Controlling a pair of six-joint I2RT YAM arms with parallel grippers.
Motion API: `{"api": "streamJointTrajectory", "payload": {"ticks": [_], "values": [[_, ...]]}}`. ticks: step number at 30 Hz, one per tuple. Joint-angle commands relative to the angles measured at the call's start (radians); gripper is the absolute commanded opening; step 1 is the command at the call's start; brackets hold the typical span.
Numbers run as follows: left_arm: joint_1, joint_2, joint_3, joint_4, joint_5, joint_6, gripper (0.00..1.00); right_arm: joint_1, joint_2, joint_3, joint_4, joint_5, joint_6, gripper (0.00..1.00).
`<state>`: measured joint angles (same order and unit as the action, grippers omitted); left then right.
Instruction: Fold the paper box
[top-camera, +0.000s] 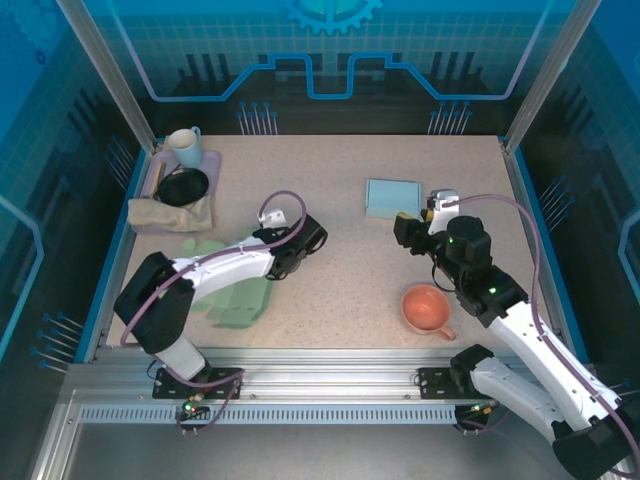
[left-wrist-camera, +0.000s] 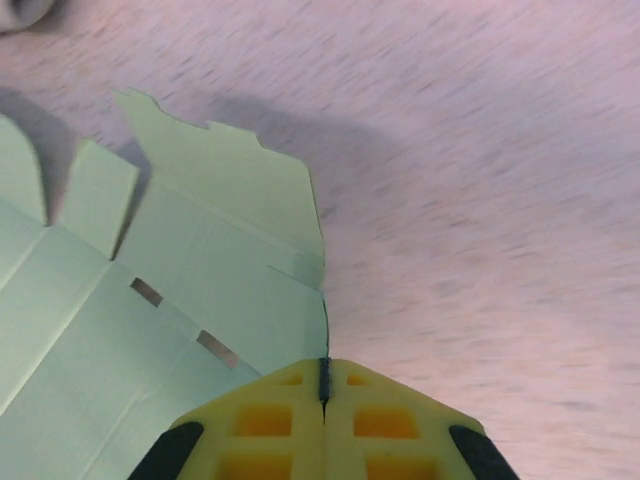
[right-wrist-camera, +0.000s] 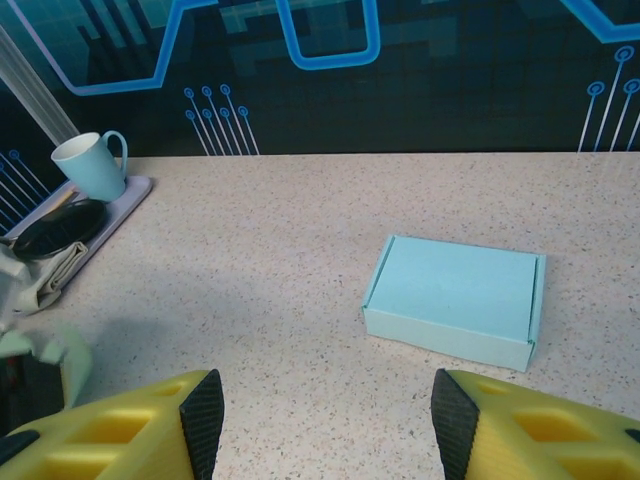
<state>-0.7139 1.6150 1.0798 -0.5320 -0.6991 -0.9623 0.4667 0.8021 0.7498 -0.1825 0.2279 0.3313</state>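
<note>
Pinch step, left side. My left pincer (left-wrist-camera: 323, 388) is fully closed, jaws meeting on the thin right-hand edge of the green paper box (left-wrist-camera: 150, 330); that edge runs straight into the seam between them. The blank is unfolded and held up off the tabletop (left-wrist-camera: 480, 200), spreading out to the left of the pincer. Slots and side tabs show, and one scalloped flap lies ahead of it. The bite looks shallow, so I judge the card could slip. Lift slowly and swing the flap up and over to the left along its crease; a yank would shift the whole sheet. My right pincer (right-wrist-camera: 327, 420) is about half open, holding nothing, with a folded light-blue box (right-wrist-camera: 455, 300) ahead of it. Best bring it over to pin the blank's base while I fold.
</note>
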Motion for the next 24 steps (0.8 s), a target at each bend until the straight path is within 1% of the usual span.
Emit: {"api": "streamJointTrajectory", "payload": {"ticks": [1,3,6,9,10,14,16,18,21,24], "values": [[-0.002,-0.077,0.076,0.084,0.062,-0.014,0.00,0.012,-0.001,0.018,-0.010,-0.004,-0.008,0.60],[-0.002,-0.071,0.111,0.126,0.097,-0.031,0.00,0.011,-0.004,0.014,-0.005,-0.001,-0.006,0.60],[-0.001,-0.040,0.187,0.132,0.144,-0.035,0.00,0.012,0.002,0.012,0.007,-0.003,-0.005,0.60],[-0.001,-0.049,0.210,0.149,0.153,-0.048,0.00,0.010,0.036,0.018,0.010,-0.012,0.013,0.59],[-0.001,-0.058,0.214,0.157,0.150,-0.052,0.00,0.011,0.053,0.018,0.022,-0.031,0.015,0.57],[-0.001,-0.086,0.262,0.140,0.125,-0.062,0.00,0.028,0.140,-0.013,0.155,-0.211,0.003,0.55],[-0.001,-0.088,0.298,0.117,0.110,-0.064,0.00,0.055,0.194,-0.016,0.215,-0.265,0.005,0.55],[-0.002,-0.084,0.327,0.095,0.087,-0.074,0.00,0.101,0.243,-0.012,0.277,-0.292,0.019,0.56],[-0.002,-0.081,0.354,0.074,0.075,-0.079,0.00,0.188,0.305,0.006,0.327,-0.260,0.026,0.57],[-0.002,-0.088,0.355,0.072,0.067,-0.085,0.00,0.245,0.367,0.039,0.334,-0.236,0.035,0.57]]}}
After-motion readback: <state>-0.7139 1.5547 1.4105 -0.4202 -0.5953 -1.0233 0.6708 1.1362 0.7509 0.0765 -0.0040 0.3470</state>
